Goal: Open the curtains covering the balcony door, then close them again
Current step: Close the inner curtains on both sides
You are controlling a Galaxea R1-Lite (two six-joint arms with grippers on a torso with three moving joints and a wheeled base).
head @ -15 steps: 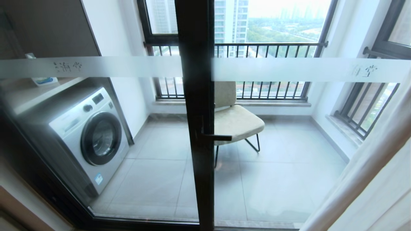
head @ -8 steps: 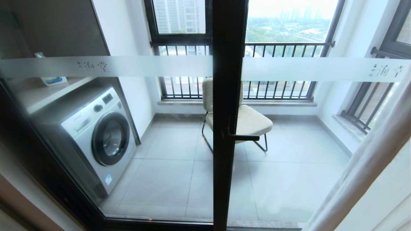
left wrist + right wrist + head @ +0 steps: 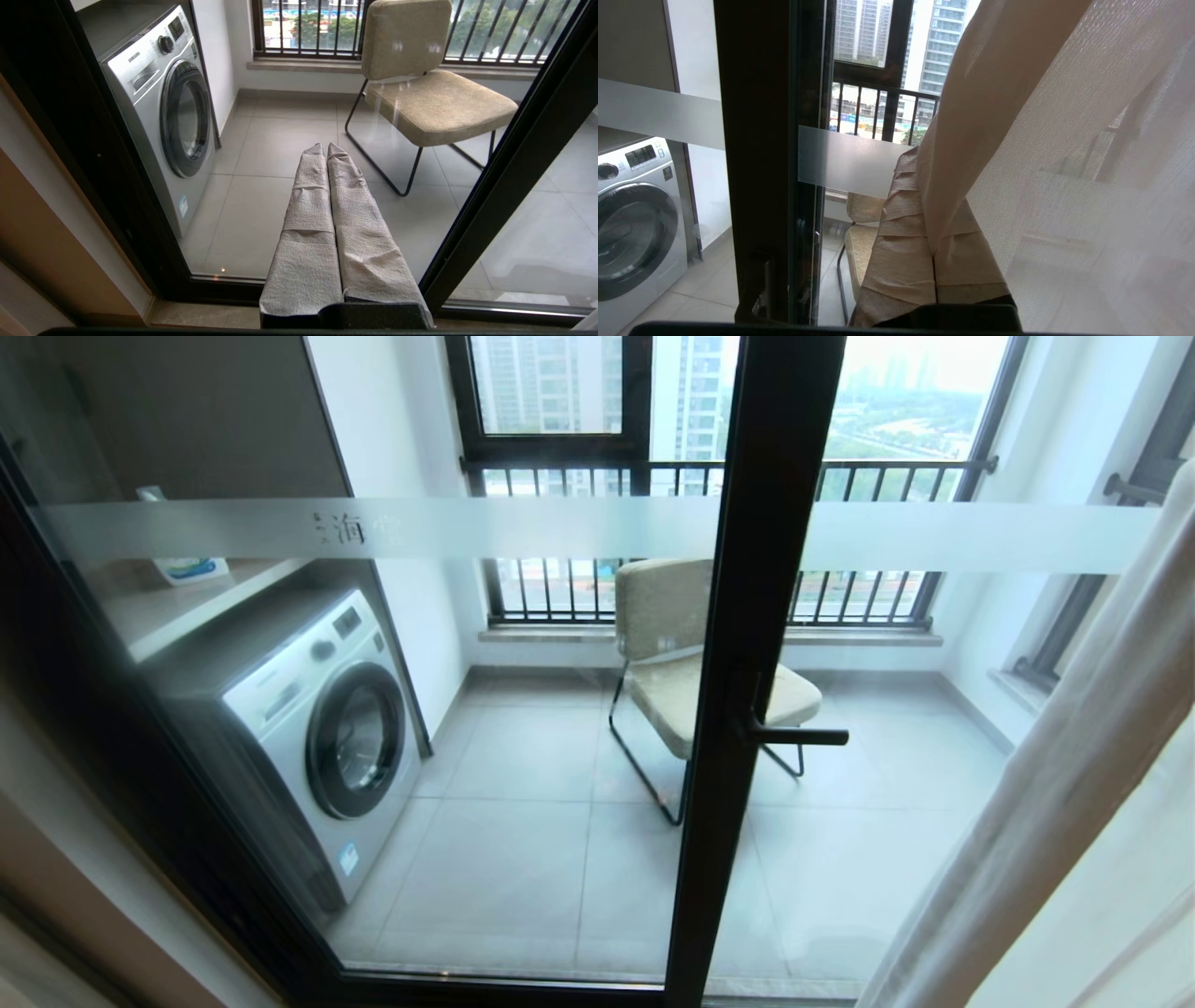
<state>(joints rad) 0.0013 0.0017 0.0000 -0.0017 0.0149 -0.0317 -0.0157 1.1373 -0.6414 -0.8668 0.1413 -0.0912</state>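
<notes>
Landmark: the door point(image 3: 747, 644), its black centre post with handle point(image 3: 798, 737).
Curtains: the cream drape point(image 3: 966, 116) and white sheer point(image 3: 1087, 163) are bunched to the right of the door post; in the head view the curtains point(image 3: 1074, 784) fill only the lower right corner, and the glass is uncovered.
Right gripper point(image 3: 931, 186): fingers clenched on the drape's edge, just right of the door post.
Left gripper point(image 3: 326, 151): fingers clenched on nothing, pointing at the glass left of the post; idle.
Step, as I judge: closing, drawing the drape leftward across the door.
How to do it well: keep the pinch firm; pull level along the glass, not downward, so the top slides freely; clear the handle; bring the sheer along too.
Risk: fabric slipping from the fingers, or snagging on the handle.
</notes>
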